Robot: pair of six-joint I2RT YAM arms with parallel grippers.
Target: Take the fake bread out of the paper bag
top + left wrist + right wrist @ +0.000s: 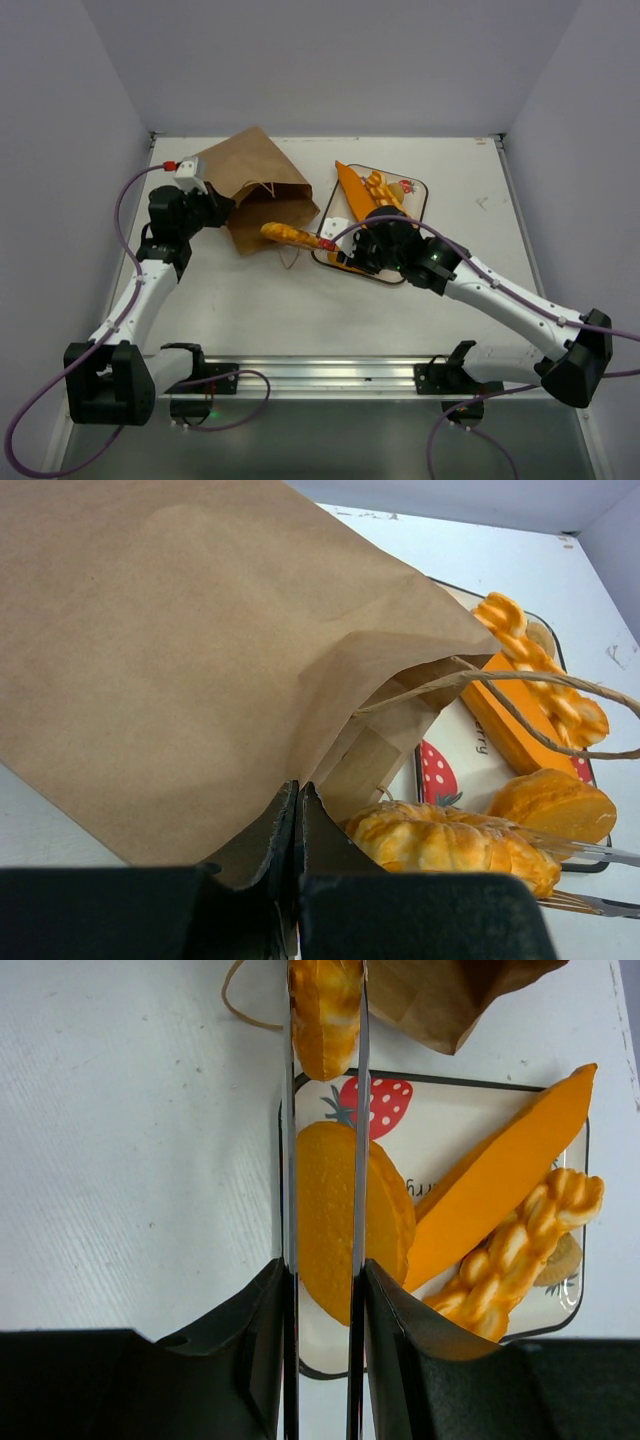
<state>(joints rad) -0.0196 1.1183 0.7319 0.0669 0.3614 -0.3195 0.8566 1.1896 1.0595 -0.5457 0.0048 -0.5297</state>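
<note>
L gripper [298, 792] clamped on paper bag [250, 185] edge, far-left tabletop [460, 200] | R gripper [326, 975] pinching fake bread roll [288, 234] with tongs at bag mouth, near tabletop ctr | baguette [500, 1180], twist [515, 1250], oval loaf [385, 1210] on tray [450, 1125]

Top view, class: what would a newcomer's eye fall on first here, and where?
The brown bag lies on its side at far left, the left gripper pinching its edge. Just outside its mouth, the right gripper holds a glossy golden bread piece with tongs beside the tray of other breads.
</note>
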